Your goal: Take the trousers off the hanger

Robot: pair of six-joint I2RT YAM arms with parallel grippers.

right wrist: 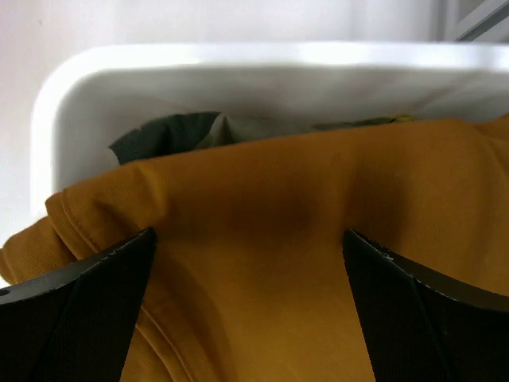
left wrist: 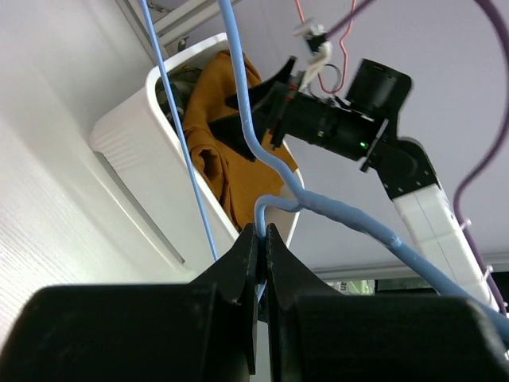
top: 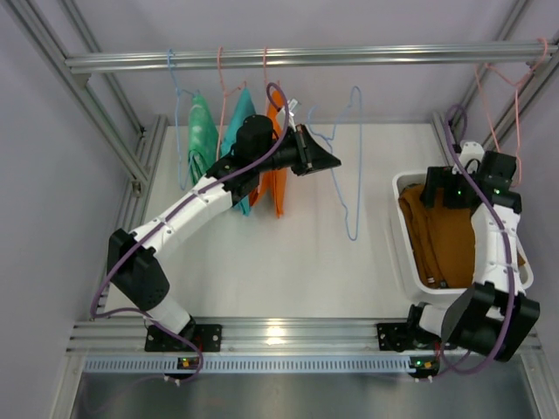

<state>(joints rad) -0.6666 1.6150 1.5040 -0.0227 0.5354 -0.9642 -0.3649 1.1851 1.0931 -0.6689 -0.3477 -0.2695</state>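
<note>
An empty light-blue hanger (top: 351, 175) is off the rail, and my left gripper (top: 335, 160) is shut on its wire. In the left wrist view the jaws (left wrist: 260, 231) pinch that blue wire (left wrist: 334, 211). Green trousers (top: 203, 138), teal trousers (top: 236, 129) and orange trousers (top: 278, 188) hang on hangers behind my left arm. Brown trousers (top: 447, 236) lie in the white bin (top: 403, 262). My right gripper (top: 433, 194) hovers open just over them, its fingers wide apart above the brown cloth (right wrist: 262, 263). A dark patterned cloth (right wrist: 179, 134) shows beneath it.
The metal rail (top: 297, 58) runs across the back. Empty pink hangers (top: 515, 96) hang at its right end, behind the bin. Frame posts stand at the left (top: 131, 166). The bin's rim (right wrist: 238, 60) curves just beyond my right fingers.
</note>
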